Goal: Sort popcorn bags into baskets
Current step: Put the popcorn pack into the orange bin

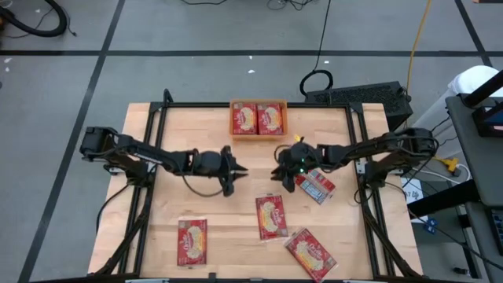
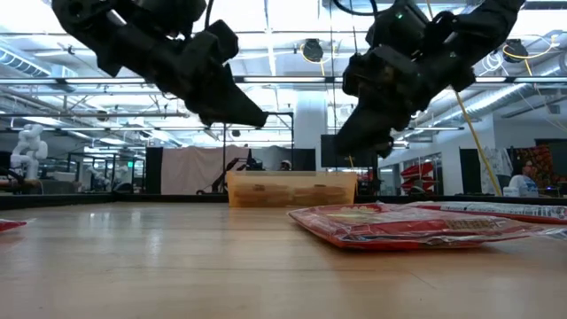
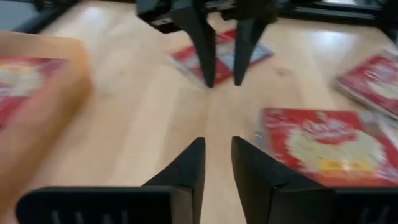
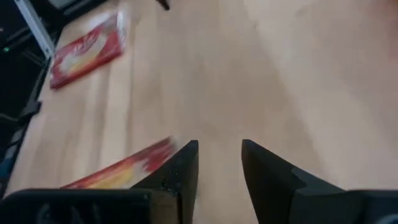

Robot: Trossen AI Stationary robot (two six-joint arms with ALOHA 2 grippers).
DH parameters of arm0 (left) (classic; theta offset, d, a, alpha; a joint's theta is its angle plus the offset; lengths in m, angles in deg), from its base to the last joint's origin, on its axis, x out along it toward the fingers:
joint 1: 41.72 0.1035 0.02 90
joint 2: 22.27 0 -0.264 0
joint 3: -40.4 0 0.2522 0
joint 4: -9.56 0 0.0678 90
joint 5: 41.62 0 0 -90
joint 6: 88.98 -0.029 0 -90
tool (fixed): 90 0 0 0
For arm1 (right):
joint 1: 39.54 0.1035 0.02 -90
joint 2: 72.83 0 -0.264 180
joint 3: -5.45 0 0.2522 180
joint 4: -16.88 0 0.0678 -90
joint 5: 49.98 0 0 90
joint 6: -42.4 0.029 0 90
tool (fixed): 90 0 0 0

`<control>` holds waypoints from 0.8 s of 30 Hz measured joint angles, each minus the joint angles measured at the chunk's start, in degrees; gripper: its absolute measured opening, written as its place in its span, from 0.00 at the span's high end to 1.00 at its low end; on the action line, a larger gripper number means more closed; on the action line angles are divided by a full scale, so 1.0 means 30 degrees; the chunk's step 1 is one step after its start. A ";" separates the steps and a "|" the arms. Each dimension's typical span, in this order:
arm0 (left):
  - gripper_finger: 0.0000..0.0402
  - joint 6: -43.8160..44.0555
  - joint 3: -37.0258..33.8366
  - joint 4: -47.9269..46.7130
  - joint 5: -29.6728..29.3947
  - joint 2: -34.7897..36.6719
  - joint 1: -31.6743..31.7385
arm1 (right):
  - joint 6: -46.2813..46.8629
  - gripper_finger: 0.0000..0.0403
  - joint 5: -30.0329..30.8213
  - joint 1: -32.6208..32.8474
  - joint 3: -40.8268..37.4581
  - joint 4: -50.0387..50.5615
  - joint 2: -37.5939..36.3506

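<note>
The orange basket (image 1: 257, 104) stands at the table's far edge with two red popcorn bags (image 1: 257, 119) lying flat in it. Several more bags lie flat on the table: one in the near left (image 1: 192, 240), one in the near middle (image 1: 270, 216), one near right (image 1: 310, 253), and one showing silver-grey (image 1: 317, 185) under my right arm. My left gripper (image 1: 242, 170) (image 3: 217, 142) and right gripper (image 1: 277, 171) (image 4: 219, 144) hover open and empty above mid-table. They face each other a short way apart. In the left wrist view the right gripper (image 3: 222, 83) hangs opposite.
The black frame rails (image 1: 149, 157) run along the table's left and right sides. Bare wood lies between the grippers and the basket (image 2: 292, 188). In the low view a bag (image 2: 416, 221) lies close in front. A person (image 2: 523, 177) sits far off in the room.
</note>
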 joint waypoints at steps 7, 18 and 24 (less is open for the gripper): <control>0.57 0.0386 -0.0007 0.2105 0.0000 -0.1809 -0.2008 | 0.2742 0.63 0.1166 0.2676 0.0000 0.2094 -0.0007; 0.30 0.0779 0.1633 0.5849 0.0246 -0.6559 -0.2820 | 0.4359 0.52 0.2763 0.5244 -0.0031 0.3587 -0.0007; 0.32 0.0371 0.3915 0.5165 0.1531 -0.9089 -0.2813 | 0.3954 0.52 0.4333 0.5606 -0.0765 0.3465 -0.0007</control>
